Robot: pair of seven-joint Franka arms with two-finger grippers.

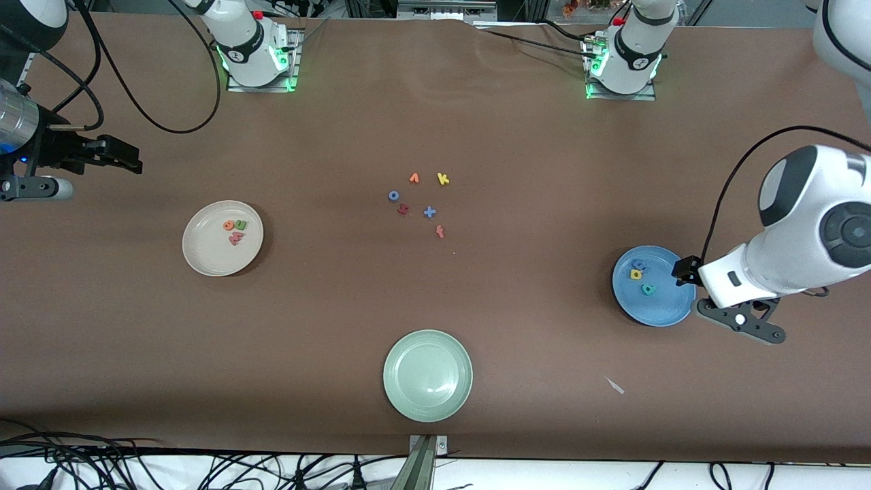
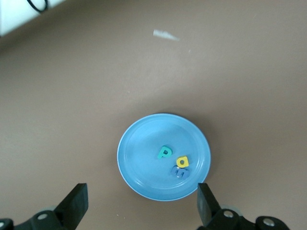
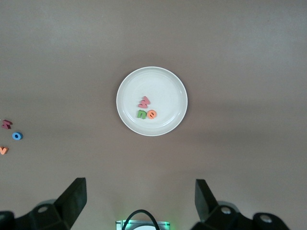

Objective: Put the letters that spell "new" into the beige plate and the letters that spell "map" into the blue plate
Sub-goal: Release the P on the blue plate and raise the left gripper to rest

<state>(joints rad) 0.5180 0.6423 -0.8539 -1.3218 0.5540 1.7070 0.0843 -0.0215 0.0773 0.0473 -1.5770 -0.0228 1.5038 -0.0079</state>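
Arm housing hides the left claw (image 1: 680, 271) above the blue plate (image 1: 663, 309).

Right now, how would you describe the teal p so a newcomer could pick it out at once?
Find the blue plate toward the left arm's end of the table. Three small foam letters lie in it. The teal p is the one nearest the front camera, apart from the yellow a and blue m, and the only green-blue one.

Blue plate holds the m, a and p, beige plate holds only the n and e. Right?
Not quite. The beige plate holds three letters: the green n, orange e and salmon w, as the right wrist view shows. The blue plate does hold m, a and p.
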